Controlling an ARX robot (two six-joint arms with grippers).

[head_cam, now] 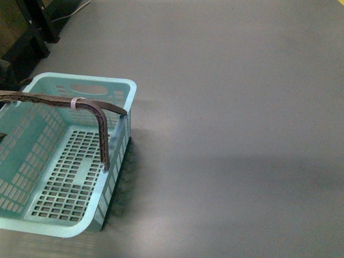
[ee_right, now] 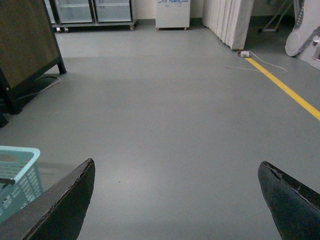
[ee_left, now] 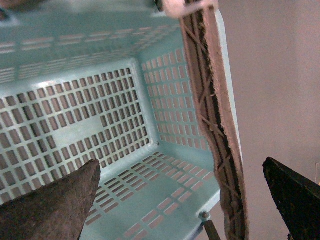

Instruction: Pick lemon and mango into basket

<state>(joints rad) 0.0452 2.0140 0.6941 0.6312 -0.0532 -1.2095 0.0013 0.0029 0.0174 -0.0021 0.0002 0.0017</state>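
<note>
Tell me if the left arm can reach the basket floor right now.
Probably yes: the left end effector hangs open over the basket, and the handle sits off to one side.

The light teal slotted plastic basket (ee_left: 170, 90) fills most of the view, with its brown woven swing handle (ee_left: 215, 110) lying along one rim. The left gripper (ee_left: 181, 165) hangs over it, its dark fingers (ee_left: 55, 210) spread wide.

The left gripper (ee_left: 180, 162) points steeply downward with its jaws spread wide apart and empty. Its two dark, tapered fingers (ee_left: 50, 205) show only as tips at opposite sides of the left wrist view. The right gripper (ee_right: 175, 162) points forward at a shallow downward angle, spread just as wide and empty, and its dark fingers (ee_right: 292, 200) look scuffed along their edges.
</note>
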